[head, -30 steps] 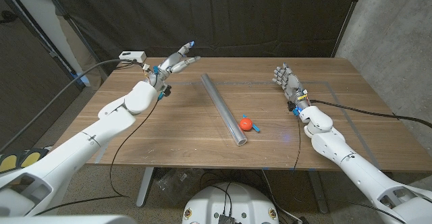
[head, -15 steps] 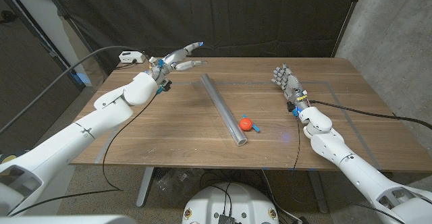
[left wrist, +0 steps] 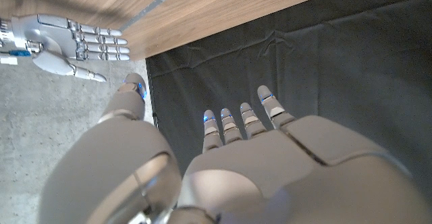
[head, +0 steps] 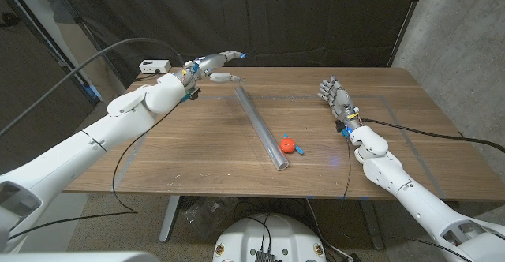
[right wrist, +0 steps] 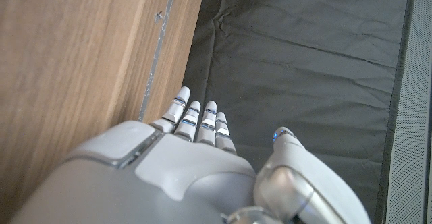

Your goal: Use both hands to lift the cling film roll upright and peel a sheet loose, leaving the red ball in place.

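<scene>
A: We're looking down over the wooden table, and the cling film roll is lying flat across the middle of it, running from the far centre toward the near edge. Nothing is lifting it yet.

B: Right, so I'd call this the approach stage. The left arm is reaching in from the left, and the left hand is hovering above the far left part of the table, fingers spread wide and holding nothing, near the roll's far end but apart from it.

A: And the right hand?

B: It's sitting at the far right of the table, well apart from the roll. Its fingers are lying close together and fairly straight, gripping nothing; the left wrist view is showing it the same way.

A: The red ball is resting just beside the roll's near end, on its right. From here I cannot tell whether they're touching.

B: That's the tricky bit, I think. The next move is calling for the left hand to come down on the far end, and the right to cross in without nudging that ball while the roll is tipped upright.
</scene>
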### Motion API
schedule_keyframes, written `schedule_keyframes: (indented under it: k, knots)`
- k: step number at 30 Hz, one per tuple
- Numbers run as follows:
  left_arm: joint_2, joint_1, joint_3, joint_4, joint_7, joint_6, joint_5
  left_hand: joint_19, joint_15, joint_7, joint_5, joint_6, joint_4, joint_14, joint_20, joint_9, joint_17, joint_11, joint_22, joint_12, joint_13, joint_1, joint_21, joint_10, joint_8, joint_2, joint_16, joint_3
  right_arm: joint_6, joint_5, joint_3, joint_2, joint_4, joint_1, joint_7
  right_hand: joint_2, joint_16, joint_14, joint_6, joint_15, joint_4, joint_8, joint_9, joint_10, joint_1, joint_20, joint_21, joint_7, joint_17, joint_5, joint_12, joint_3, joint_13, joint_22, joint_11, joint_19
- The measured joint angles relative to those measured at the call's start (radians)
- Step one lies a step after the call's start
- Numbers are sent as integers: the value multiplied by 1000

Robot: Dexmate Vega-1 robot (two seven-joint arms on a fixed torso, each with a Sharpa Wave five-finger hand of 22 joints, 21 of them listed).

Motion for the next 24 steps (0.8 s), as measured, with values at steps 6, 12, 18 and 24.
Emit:
schedule_keyframes:
  k: [6, 12, 18, 24]
  knots:
    - [15, -39, 19, -22, -73, 19, 51, 7, 0, -2, 8, 23, 0, 0, -7, 0, 3, -3, 0, -7, 0, 33, 0, 3, 0, -7, 0, 0, 5, 4, 2, 2, 5, -2, 5, -3, 4, 9, 4, -2, 0, 0, 0, 4, -3, 0, -3, 4, 0, 0, 2, 0, 0, 0, 4, 0]
    - [18, -79, 40, -36, -153, 36, 96, 18, -7, -5, 16, 52, 0, 7, -7, 0, 3, -7, 0, -7, 0, 59, 0, 18, 0, -10, 0, 0, 12, 8, 4, 6, 16, -3, 11, -5, 4, 9, 4, -2, 4, 0, 0, 11, -5, 0, -8, 4, 0, 0, 4, -4, 0, 0, 0, 0]
    - [9, -124, 68, -42, -231, 47, 139, 23, -10, -5, 16, 63, 0, 14, -13, 0, 0, -13, 0, 0, 0, 77, 0, 38, 0, -12, 0, 0, 19, 12, 5, 10, 27, -3, 17, -10, 4, 9, 4, -2, 4, 0, 0, 11, -10, -3, -8, 4, 0, -4, 4, -4, 0, 0, 0, 3]
    - [-8, -168, 97, -41, -285, 50, 165, 46, -13, -6, 33, 163, 13, 67, -25, 0, 3, -33, 0, 13, 0, 109, 0, 130, 16, -31, 8, -21, 27, 16, 6, 13, 34, -3, 20, -6, 4, 13, 11, 1, 4, 0, 0, 11, -15, 0, -8, 3, 0, -4, 4, -4, 0, 0, 0, 11]
